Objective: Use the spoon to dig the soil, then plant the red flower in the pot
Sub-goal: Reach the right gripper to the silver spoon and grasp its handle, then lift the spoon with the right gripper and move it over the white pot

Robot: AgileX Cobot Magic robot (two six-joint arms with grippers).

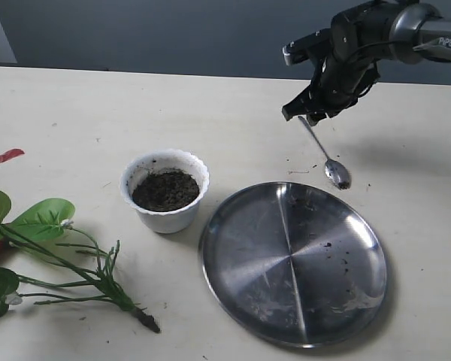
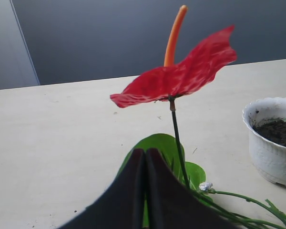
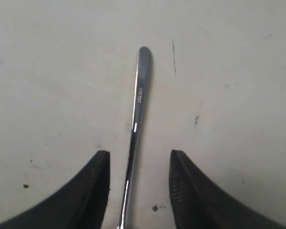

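The spoon (image 1: 327, 154) lies on the table, its bowl next to the steel plate's far rim. My right gripper (image 1: 304, 113) hovers over the handle end, open; in the right wrist view the spoon (image 3: 139, 95) runs between the spread fingers of the gripper (image 3: 139, 155) without touching them. The white scalloped pot (image 1: 169, 218) holds dark soil (image 1: 165, 189). The red flower (image 1: 45, 218) lies at the left edge, root end (image 1: 146, 322) toward the front. My left gripper (image 2: 145, 151) is shut well above the table, in front of a green leaf, beside the stem of a red bloom (image 2: 181, 78). The pot (image 2: 271, 157) and soil (image 2: 279, 131) show beyond.
A large round steel plate (image 1: 293, 263) with a few soil crumbs sits right of the pot. Loose crumbs dot the table near the spoon. The left arm is outside the exterior view.
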